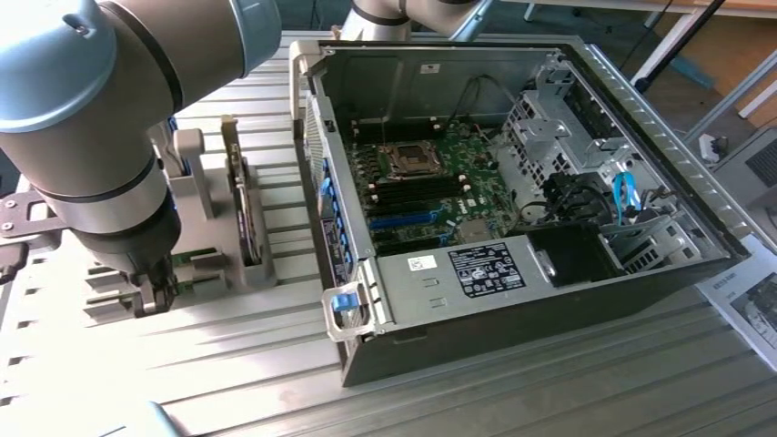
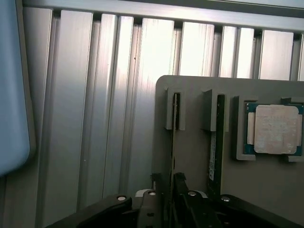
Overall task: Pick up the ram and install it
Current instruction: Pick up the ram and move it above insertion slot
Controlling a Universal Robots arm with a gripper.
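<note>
Two ram sticks stand on edge in slots of a grey holder (image 2: 194,156). In the wrist view one ram (image 2: 175,111) runs down between my fingertips, and the other ram (image 2: 219,128) stands in the neighbouring slot. My gripper (image 2: 168,186) sits low over the holder with its dark fingers (image 2: 182,187) pressed close on either side of the first stick, which is still seated in its slot. In the exterior view the gripper (image 1: 153,293) hangs at the holder's near end, at the view's left. The motherboard's memory slots (image 1: 419,188) lie inside the open computer case (image 1: 486,300).
A square silver processor (image 2: 275,129) rests in the holder beside the sticks. A tall dark expansion card (image 1: 249,218) stands upright in the holder (image 1: 200,173). The bench is ribbed aluminium (image 1: 182,364). Drive cages and blue cables (image 1: 625,196) crowd the case's right side.
</note>
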